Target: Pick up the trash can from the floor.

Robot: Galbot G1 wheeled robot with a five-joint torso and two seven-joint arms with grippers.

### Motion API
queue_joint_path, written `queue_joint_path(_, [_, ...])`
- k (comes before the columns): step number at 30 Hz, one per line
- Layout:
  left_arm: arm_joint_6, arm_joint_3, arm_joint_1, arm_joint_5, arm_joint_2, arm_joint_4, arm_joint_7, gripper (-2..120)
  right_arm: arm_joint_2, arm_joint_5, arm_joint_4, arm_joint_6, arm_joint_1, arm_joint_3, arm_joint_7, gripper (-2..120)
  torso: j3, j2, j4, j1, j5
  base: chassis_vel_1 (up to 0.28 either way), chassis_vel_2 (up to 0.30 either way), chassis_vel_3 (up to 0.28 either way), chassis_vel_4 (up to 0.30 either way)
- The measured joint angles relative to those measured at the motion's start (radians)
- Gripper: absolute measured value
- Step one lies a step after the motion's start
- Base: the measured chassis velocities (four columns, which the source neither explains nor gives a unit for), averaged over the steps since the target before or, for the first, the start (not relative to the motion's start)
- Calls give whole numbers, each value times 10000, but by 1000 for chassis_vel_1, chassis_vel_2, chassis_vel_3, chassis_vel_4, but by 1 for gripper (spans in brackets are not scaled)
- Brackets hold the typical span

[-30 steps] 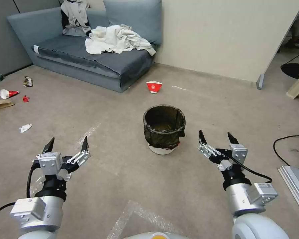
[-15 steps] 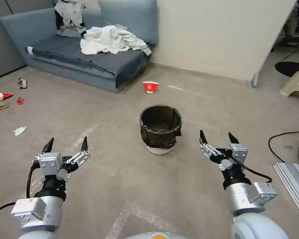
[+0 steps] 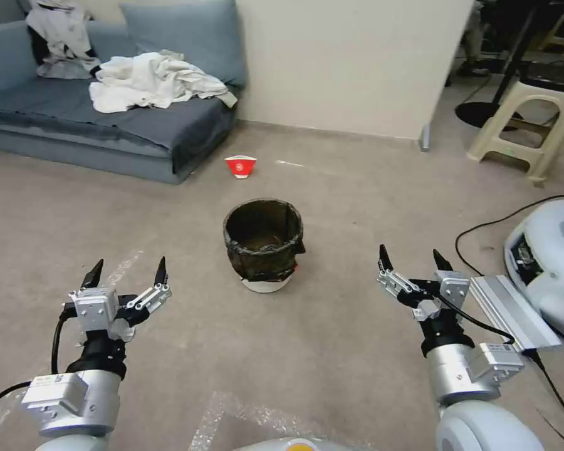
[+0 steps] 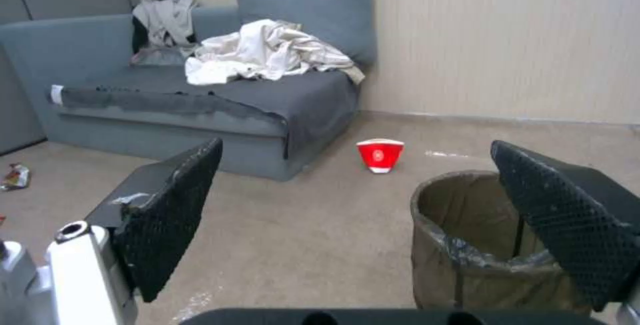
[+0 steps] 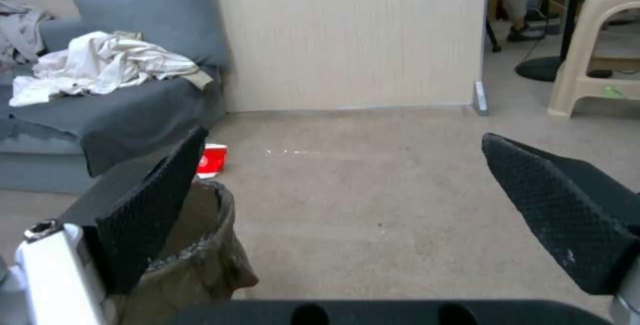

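Your left tool [image 3: 127, 274] is spread wide, both black fingers splayed apart and holding nothing, touching nothing; it hangs above the floor [image 3: 332, 207] at about 8 o'clock from the trash can [image 3: 263, 243], well apart from it. Your right tool [image 3: 415, 263] is likewise released, fingers wide, empty, in the air at about 4 o'clock from the can and also clear of it. The trash can stands upright on the carpet between the two tools and a little ahead of them, its crinkled black bag folded down over the rim, a strip of white base showing beneath the bag; something small and red peeks out at the lower right edge of the bag, too small to identify. In your left wrist view the can [image 4: 467, 245] sits partly behind one textured finger pad [image 4: 567, 220]; in your right wrist view it [image 5: 193, 260] sits behind the opposite pad [image 5: 143, 220]. At 12 o'clock beyond the can a red-and-white paper cup [image 3: 240, 166] rests on the floor, carrying a round white mark whose writing you cannot read. The blue-grey sofa [image 3: 106, 125] lies at roughly 10 o'clock with pale crumpled cloth [image 3: 150, 78] heaped on it. At 2 o'clock stands a beige plastic stool [image 3: 532, 125]. At 3 o'clock a white rounded machine [image 3: 551, 244] and a ribbed metal strip [image 3: 514, 310] lie on the floor beside a black cable [image 3: 482, 228]. Small labels sit on both forearm housings; their print is illegible.
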Motion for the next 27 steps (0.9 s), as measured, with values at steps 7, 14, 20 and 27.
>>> queue_joint_path(7, [-13, -43, -16, -43, 19, 6, -9, 100, -9, 122, -4, -6, 14, -1, -54, 100, 0, 0, -1, -1, -1, 0, 0, 0, 0])
queue_joint_path(14, [-14, -50, -26, -47, 12, 7, -11, 100, -33, 153, -50, -1, 24, -1, -56, 100, -1, 0, 0, -1, 0, -42, 45, 43, -45])
queue_joint_path(20, [-19, -55, -49, -59, 25, 8, -13, 100, -28, 152, -109, 28, 31, -18, -56, 100, 1, 0, -3, 0, -2, -160, 169, 168, -170])
queue_joint_path(27, [-17, -100, -129, -189, 85, 9, -23, 100, -48, 143, -161, 35, 15, -22, -55, 100, 2, -1, 0, 0, -2, -223, 237, 223, -226])
